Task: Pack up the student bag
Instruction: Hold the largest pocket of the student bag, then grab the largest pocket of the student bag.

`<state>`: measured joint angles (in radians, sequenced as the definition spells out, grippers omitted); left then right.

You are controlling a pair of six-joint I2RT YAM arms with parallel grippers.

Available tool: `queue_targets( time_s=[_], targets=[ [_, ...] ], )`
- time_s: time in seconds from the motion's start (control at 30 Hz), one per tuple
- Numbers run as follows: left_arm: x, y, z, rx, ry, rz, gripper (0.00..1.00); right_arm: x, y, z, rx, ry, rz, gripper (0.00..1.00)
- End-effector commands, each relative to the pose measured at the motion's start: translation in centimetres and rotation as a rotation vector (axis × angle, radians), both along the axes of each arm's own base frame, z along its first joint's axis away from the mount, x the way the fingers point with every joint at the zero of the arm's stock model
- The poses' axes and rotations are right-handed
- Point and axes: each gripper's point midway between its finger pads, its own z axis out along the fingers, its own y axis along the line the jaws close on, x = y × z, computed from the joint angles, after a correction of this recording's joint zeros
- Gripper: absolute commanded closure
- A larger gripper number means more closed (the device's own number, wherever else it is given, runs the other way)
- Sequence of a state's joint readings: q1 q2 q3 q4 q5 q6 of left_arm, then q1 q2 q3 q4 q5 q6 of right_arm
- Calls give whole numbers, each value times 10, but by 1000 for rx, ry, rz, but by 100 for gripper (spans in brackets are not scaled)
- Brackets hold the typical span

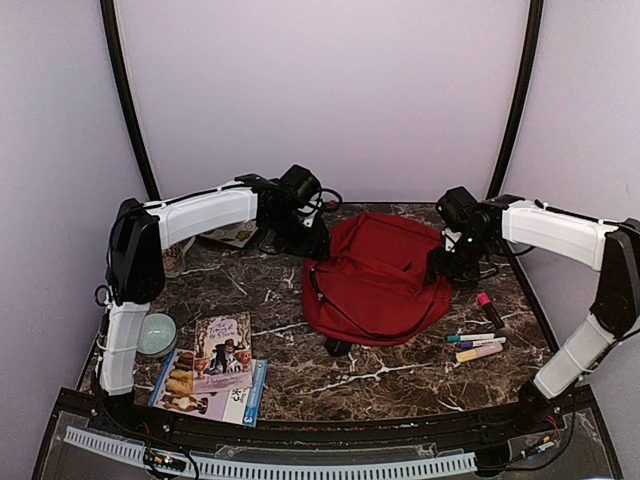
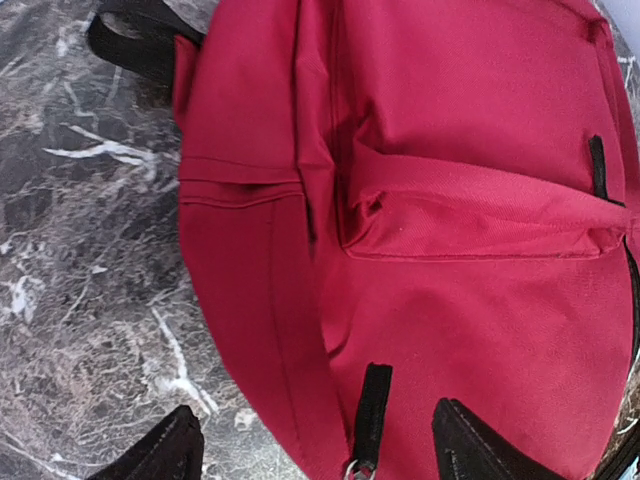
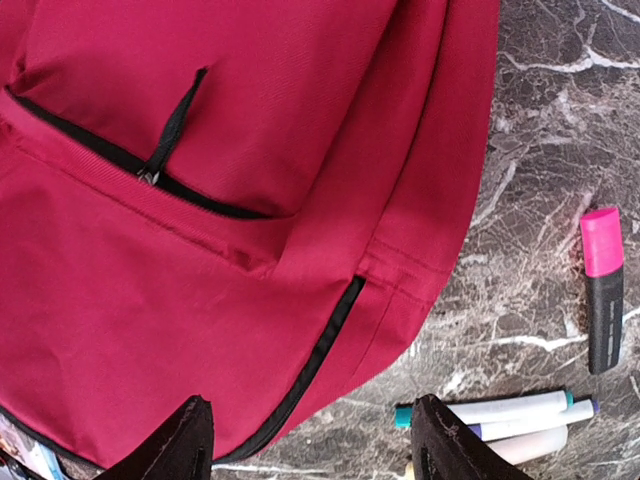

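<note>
White arm links (image 1: 200, 215); black joints (image 1: 135, 255)

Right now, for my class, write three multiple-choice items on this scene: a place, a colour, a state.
1. Relative to the student bag, the markers lie: A on top; B beside it, on the right arm's side; C under it.
2. The cap of the highlighter is: A green; B pink; C orange.
3. The right gripper is: A shut on a marker; B shut on a strap; C open.
Key: B, they lie on the table by its right edge; B, pink end shows; C, fingers apart, gripping nothing.
</note>
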<state>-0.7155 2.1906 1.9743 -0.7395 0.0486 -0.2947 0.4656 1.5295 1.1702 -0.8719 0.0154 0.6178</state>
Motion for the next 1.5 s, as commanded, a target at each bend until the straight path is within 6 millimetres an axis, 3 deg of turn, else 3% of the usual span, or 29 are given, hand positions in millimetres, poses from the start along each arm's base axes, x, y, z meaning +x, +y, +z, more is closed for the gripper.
queue_targets(
  time_s=[0.0,0.13,0.23,0.37,0.6,0.97,1.1,1.23,1.47],
  targets=[
    [-7,3,-14,20,109,13,25,20,8,-2,19,-8,27,34],
    [-6,1,-27,22,141,41,28,23,14,-13,39,14,44,35],
    [-2,-1,-30,27,142,48,41,25,17,-21,49,34,57,38],
    [-2,2,-32,50,150,56,69,35,24,-32,62,50,70,41],
    [-7,9,-27,65,182,109,100,67,42,-49,107,53,98,52],
    [-25,27,-27,35,240,271,100,140,80,-70,139,46,165,56],
    [-28,31,-31,31,250,304,100,165,95,-68,157,15,225,56],
    [-30,33,-29,-2,245,327,100,164,90,-49,121,-15,277,54],
    [-27,67,-31,7,232,489,100,123,78,-9,137,-42,304,44]
  ],
)
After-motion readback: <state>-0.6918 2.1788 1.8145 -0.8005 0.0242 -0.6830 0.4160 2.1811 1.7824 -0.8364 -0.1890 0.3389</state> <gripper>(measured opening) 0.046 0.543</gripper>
